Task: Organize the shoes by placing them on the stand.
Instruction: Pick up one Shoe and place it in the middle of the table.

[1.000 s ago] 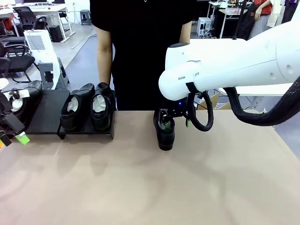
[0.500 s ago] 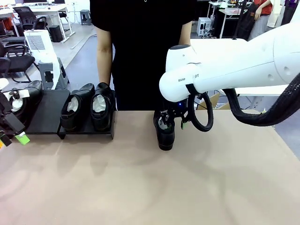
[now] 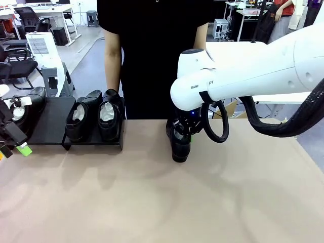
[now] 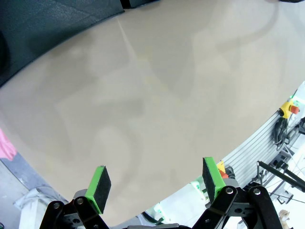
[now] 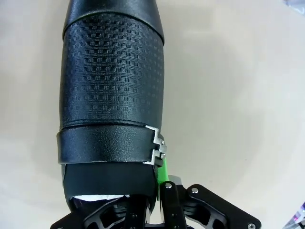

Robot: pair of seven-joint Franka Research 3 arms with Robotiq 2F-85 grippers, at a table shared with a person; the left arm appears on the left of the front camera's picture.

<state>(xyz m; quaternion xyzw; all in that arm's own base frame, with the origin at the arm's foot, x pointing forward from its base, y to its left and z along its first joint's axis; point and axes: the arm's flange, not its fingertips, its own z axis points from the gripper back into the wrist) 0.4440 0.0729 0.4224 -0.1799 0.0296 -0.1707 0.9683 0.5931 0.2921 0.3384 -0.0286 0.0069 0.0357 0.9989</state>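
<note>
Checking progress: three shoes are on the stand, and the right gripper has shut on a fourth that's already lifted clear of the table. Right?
Not lifted: in the front view the shoe in the right gripper sits on the tabletop. The rest stands: three on the stand.

The only print that can be made out is on the right arm (image 3: 238,71) in the front view: small dark letters on the white link just above the black strap. They are partly cut off by the arm's curve and the strap, showing something like "RAN" and then "DT"; the full word cannot be made out. Nothing on the shoe (image 5: 112,90) seen from the right wrist carries lettering, only an embossed pattern. The yellow box with a red button (image 4: 290,108) at the table's edge in the left wrist view bears no readable label.
</note>
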